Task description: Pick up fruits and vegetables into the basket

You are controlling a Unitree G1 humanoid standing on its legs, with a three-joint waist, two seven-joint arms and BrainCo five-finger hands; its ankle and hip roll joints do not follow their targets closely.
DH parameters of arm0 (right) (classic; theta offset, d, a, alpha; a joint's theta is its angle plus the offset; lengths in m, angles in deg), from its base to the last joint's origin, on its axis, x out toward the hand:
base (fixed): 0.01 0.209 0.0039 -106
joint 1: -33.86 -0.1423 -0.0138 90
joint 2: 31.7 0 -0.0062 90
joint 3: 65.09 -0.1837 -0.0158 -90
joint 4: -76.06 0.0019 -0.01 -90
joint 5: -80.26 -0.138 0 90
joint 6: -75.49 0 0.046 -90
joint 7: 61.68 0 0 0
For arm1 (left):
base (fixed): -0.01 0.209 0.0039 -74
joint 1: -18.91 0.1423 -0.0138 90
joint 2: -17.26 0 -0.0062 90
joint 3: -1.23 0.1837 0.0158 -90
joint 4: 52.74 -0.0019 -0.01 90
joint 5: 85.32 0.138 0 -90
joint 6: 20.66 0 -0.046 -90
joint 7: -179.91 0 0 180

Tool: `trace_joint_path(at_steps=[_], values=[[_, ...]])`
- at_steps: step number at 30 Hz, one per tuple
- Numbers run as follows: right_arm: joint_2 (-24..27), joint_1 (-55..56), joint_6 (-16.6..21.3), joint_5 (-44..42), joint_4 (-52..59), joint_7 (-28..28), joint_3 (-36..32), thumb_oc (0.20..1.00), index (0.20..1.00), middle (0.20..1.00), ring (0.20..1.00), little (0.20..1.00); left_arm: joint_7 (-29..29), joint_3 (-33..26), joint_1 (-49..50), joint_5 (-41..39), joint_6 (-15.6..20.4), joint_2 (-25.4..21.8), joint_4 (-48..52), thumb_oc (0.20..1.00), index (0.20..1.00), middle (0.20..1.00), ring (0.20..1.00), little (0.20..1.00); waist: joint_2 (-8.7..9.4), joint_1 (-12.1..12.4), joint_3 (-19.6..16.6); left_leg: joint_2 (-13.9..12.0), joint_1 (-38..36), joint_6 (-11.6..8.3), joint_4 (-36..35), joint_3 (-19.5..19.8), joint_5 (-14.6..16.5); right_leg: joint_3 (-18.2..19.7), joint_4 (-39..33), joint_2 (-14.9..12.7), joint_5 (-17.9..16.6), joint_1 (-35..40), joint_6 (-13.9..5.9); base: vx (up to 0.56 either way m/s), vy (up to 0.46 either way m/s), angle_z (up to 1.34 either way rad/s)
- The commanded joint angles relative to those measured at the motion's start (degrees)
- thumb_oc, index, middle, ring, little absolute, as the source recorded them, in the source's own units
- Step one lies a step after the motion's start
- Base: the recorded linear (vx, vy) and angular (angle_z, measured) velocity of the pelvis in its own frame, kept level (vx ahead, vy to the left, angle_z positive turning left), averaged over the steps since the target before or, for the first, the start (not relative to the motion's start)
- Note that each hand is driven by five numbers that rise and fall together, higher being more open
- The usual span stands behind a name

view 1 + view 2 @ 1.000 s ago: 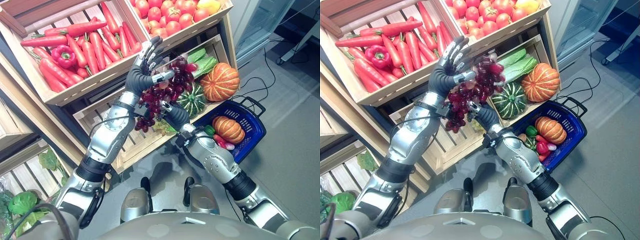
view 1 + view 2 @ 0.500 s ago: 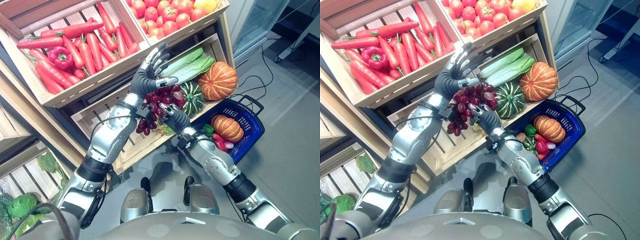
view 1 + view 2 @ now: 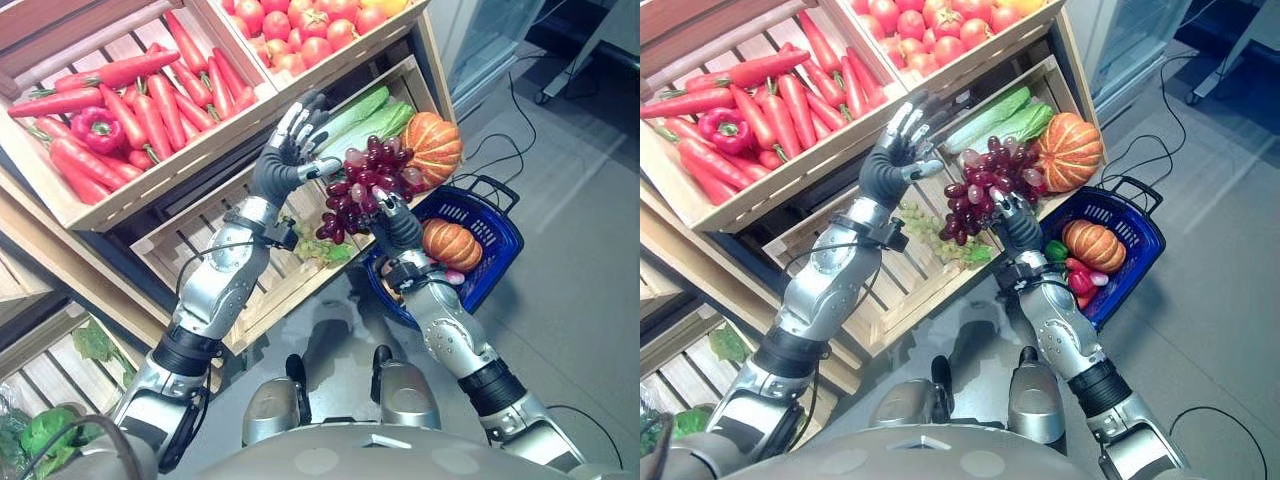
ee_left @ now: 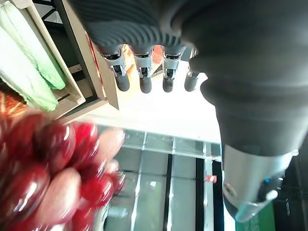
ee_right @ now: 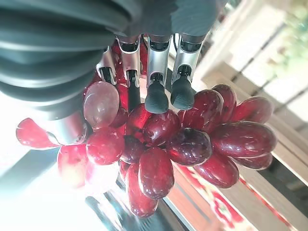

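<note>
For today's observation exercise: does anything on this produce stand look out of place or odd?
One thing: a lone red bell pepper lies among the carrots in the upper crate. Otherwise the crates look orderly. The right hand holds the red grapes in the air; the left hand is open beside them.

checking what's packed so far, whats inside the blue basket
The blue basket holds an orange pumpkin, a green pepper and red produce beside it. Its near corner is hidden behind the right robot hand holding the red grapes.
</note>
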State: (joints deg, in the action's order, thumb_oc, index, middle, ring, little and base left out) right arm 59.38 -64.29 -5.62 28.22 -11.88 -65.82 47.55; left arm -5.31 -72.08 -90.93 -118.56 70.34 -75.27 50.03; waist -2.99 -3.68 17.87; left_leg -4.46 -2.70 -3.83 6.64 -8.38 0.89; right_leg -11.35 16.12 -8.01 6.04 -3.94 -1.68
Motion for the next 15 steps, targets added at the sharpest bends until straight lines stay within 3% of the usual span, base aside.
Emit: trace_joint_path(at_steps=[1, 6, 15], values=[[-2.65, -2.27, 6.37, 2.71, 4.76, 3.69, -2.96, 0.2, 0.2, 0.2, 0.2, 0.2, -4.56, -5.52, 0.04, -1.35, 13.09, -0.15, 5.18, 1.0, 1.0, 1.0, 1.0, 1.0, 1.58, -0.36, 0.57, 0.01, 0.47, 2.05, 5.09, -2.24, 3.97, 1.71, -1.9, -2.35, -0.77, 2.94, -4.23, -0.03, -0.051, -0.02], [-1.51, -0.29, 7.73, 2.71, 5.19, 3.09, -7.66, 0.2, 0.2, 0.2, 0.2, 0.2, -8.96, -8.98, 1.68, 0.86, 20.29, 0.15, 5.09, 1.0, 1.0, 1.0, 1.0, 1.0, 1.53, -0.97, 2.11, -0.1, 2.15, 1.73, 6.19, -2.44, 4.0, 1.65, -0.06, -2.33, -0.11, 1.01, -3.88, -0.05, -0.043, -0.05], [0.5, 0.34, 9.25, -0.33, 1.27, 5.14, -16.11, 0.2, 0.2, 0.2, 0.2, 0.2, -9.51, -10.25, 3.46, 7.16, 24.62, -0.98, 4.05, 1.0, 1.0, 1.0, 1.0, 1.0, 1.14, -1.54, 8.64, -0.09, 10.97, 1.49, 11.45, -2.18, 3.71, 1.74, 7.92, -2.18, 1.12, -8.7, -2.51, -0.16, -0.056, -0.02]])
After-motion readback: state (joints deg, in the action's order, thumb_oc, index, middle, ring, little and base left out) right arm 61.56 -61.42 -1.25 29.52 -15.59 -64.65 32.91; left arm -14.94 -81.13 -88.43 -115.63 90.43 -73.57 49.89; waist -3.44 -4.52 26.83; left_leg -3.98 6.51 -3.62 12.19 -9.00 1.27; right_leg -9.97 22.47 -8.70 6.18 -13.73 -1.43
